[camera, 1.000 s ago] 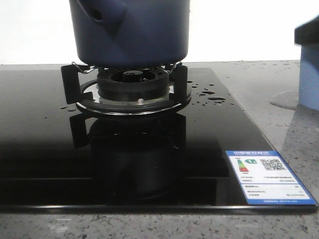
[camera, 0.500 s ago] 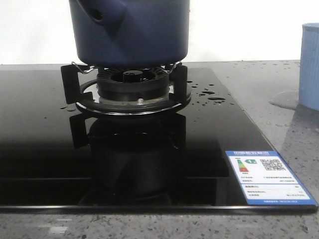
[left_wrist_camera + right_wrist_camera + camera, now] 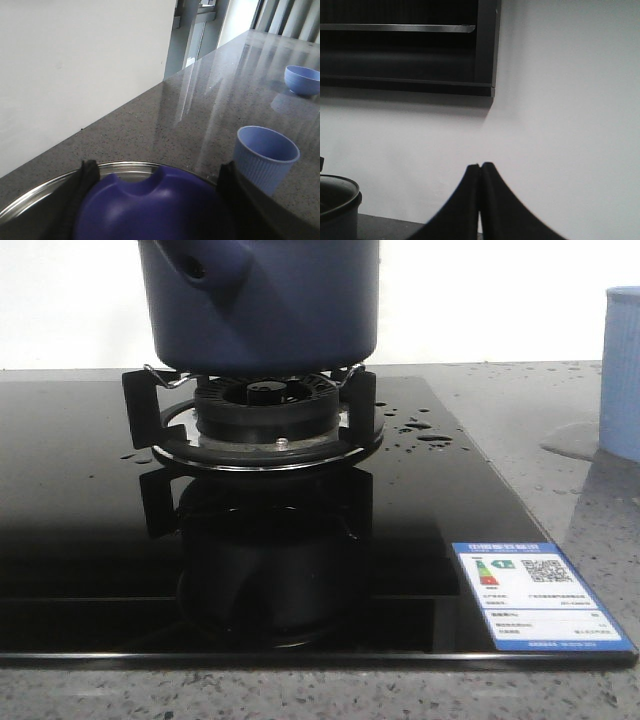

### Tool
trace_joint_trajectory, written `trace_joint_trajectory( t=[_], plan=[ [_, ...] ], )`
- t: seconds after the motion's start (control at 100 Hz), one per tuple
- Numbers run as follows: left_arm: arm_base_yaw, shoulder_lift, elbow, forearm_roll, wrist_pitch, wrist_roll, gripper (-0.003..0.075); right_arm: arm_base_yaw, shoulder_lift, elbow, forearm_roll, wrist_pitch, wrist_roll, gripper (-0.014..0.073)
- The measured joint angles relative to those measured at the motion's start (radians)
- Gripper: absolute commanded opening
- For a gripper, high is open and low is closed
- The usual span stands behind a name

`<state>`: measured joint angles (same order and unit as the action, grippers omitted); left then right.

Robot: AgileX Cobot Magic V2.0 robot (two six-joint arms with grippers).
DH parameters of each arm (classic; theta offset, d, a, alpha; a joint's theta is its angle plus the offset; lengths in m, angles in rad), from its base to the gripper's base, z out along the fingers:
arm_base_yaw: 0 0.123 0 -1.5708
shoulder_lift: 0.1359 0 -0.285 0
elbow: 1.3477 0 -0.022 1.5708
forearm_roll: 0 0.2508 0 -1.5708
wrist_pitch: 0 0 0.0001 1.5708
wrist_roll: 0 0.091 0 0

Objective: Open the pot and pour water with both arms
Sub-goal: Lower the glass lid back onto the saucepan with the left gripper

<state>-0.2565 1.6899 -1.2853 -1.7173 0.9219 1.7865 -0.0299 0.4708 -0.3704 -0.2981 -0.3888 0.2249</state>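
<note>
The dark navy pot point(image 3: 260, 300) stands on the gas burner point(image 3: 265, 405), its handle socket point(image 3: 200, 265) towards the front left. Its top is cut off in the front view, and neither gripper shows there. In the left wrist view my left gripper point(image 3: 152, 202) straddles the lid's blue knob point(image 3: 150, 210), both black fingers point(image 3: 82, 185) against its sides, above the lid's steel rim point(image 3: 40, 192). My right gripper point(image 3: 480, 167) is shut and empty, raised and facing a white wall.
A pale blue ribbed cup point(image 3: 622, 370) stands on the stone counter right of the black glass hob point(image 3: 90, 540); it also shows in the left wrist view point(image 3: 265, 155). A blue bowl point(image 3: 303, 80) sits farther off. Water drops point(image 3: 420, 430) lie on the hob. A dark vessel's rim point(image 3: 337, 200) shows low in the right wrist view.
Earlier a black gripper block hung over the pale blue cup at the right edge of the front view; it has left that view. The pot has not moved.
</note>
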Motion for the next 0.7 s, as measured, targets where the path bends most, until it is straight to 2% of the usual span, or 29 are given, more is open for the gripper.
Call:
trace_joint_trajectory(
  t=[0.4,0.47,0.57,0.62,0.66,0.7],
  plan=[
    [0.000,0.015,-0.004,0.013,0.048,0.005,0.0252,0.000,-0.002,0.000,0.002,0.086,0.000,-0.0074],
    [0.000,0.015,-0.004,0.015,0.048,0.005,0.0329,0.000,-0.002,0.000,0.002,0.090,0.000,-0.0074],
    [0.000,0.015,-0.004,0.009,0.048,0.013,0.0545,0.000,-0.002,0.000,0.002,0.108,0.003,-0.0074],
    [0.000,0.015,-0.004,0.004,0.043,0.015,0.0627,0.000,-0.002,0.000,0.004,0.119,0.002,-0.0074],
    [0.000,0.015,-0.004,-0.004,0.039,0.015,0.0663,0.000,-0.002,0.000,0.004,0.131,0.002,-0.0074],
    [0.000,0.013,-0.004,-0.012,0.034,0.015,0.0666,0.000,-0.002,0.000,0.004,0.143,0.002,-0.0074]
  ],
)
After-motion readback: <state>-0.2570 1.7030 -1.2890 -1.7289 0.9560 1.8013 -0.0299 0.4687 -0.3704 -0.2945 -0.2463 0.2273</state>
